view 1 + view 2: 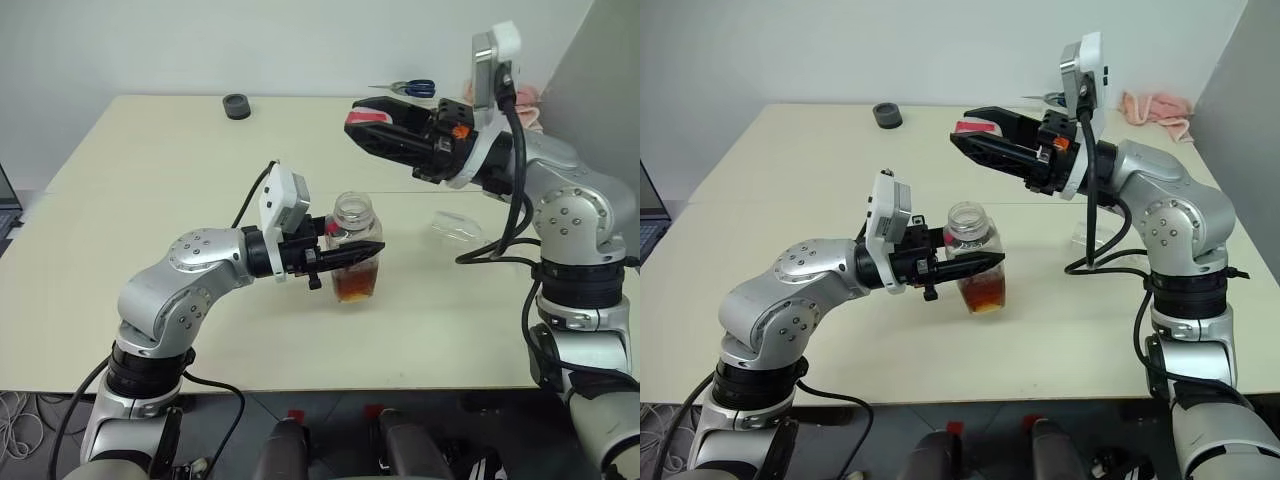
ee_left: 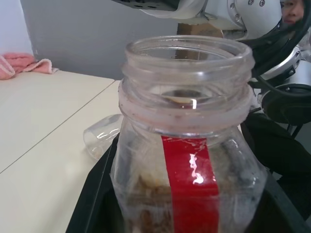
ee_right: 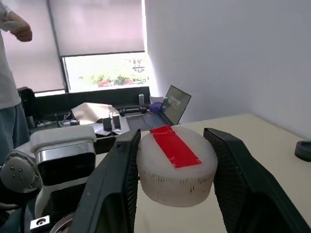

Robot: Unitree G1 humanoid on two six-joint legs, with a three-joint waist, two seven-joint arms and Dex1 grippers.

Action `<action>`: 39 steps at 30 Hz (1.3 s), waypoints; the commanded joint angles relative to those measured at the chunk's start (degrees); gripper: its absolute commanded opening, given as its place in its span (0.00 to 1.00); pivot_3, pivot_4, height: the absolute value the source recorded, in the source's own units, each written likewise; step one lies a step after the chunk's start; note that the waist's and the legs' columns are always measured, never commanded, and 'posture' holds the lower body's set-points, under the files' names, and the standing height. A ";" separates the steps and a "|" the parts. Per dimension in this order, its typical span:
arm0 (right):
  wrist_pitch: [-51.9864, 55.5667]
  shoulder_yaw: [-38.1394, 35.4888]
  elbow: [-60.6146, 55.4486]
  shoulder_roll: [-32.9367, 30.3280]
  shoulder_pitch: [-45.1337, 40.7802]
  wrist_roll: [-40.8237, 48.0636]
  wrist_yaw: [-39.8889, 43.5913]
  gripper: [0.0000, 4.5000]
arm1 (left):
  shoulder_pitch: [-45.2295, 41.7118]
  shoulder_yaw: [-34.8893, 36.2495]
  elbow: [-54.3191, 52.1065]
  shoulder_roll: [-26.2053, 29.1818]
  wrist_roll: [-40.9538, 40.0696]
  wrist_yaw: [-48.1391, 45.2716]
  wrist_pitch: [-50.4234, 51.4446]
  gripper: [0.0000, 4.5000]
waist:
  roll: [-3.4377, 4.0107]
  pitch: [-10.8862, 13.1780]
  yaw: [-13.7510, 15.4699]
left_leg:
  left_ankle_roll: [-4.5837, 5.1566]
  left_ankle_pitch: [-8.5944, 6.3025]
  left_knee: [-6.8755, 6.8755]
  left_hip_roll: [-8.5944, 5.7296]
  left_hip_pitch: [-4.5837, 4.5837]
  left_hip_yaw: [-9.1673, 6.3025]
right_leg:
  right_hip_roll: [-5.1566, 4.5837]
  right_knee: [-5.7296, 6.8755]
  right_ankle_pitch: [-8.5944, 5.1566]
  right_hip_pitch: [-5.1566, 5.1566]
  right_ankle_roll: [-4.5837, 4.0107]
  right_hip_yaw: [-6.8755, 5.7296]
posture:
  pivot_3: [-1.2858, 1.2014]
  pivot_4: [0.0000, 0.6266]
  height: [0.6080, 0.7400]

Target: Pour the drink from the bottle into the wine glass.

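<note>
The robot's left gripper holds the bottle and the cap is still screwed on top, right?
Not quite. The left gripper does hold the bottle, but its mouth is open. The right wrist view shows the cap between the right gripper's fingers.

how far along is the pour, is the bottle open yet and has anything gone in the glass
Done: the cap is off, held in the right gripper above the table. In hand: the left gripper holds the open bottle upright, the drink inside. Left: the wine glass lies on its side, looking empty; nothing poured.

Wine glass (image 1: pixel 455 227) lying on side, partly hidden behind right arm cable; bottle (image 2: pixel 187 145) base cut off.
</note>
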 commanded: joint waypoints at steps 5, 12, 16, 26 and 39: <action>-2.17 -5.99 -13.69 -9.92 21.60 -7.74 -7.39 0.41 | 6.41 5.94 -3.93 0.86 1.43 6.02 -1.75 0.40 | -0.01 -0.01 0.22 | 0.02 -0.01 -0.05 -0.05 -0.08 0.00 | -0.08 -0.12 -0.01 0.00 0.01 -0.01 | 0.52 0.24 1.00; -12.04 -2.40 -17.48 -2.95 42.44 -21.72 -19.86 0.41 | 6.29 5.45 -1.69 -0.50 7.35 10.30 -5.78 0.40 | -0.01 -0.01 -0.03 | -0.01 0.01 0.00 0.04 0.13 0.09 | 0.04 0.01 -0.03 0.07 0.06 0.10 | 0.52 0.24 1.00; -16.10 0.26 -12.85 2.76 46.00 -26.84 -24.38 0.41 | 4.94 4.70 -0.83 -2.02 8.26 11.51 -6.25 0.40 | -0.01 -0.01 -0.22 | -0.03 0.02 -0.05 0.07 0.42 0.18 | 0.13 0.01 -0.14 0.23 0.24 0.22 | 0.52 0.24 1.00; -19.05 0.27 -6.05 8.64 48.56 -31.33 -28.58 0.74 | 4.90 4.96 -1.46 -2.01 7.71 11.29 -5.63 0.40 | -0.02 -0.01 -0.01 | -0.04 0.02 -0.06 0.05 0.43 0.20 | 0.09 0.00 -0.04 0.25 0.07 0.24 | 0.52 0.24 1.00; -14.74 -1.61 -20.81 -6.41 48.37 -21.66 -8.52 1.00 | 4.32 5.36 0.50 -2.38 8.83 12.20 -6.64 0.40 | 0.00 0.00 0.00 | -0.03 0.01 -0.05 0.02 0.43 0.19 | 0.07 -0.01 -0.07 0.27 0.12 0.23 | 0.52 0.24 1.00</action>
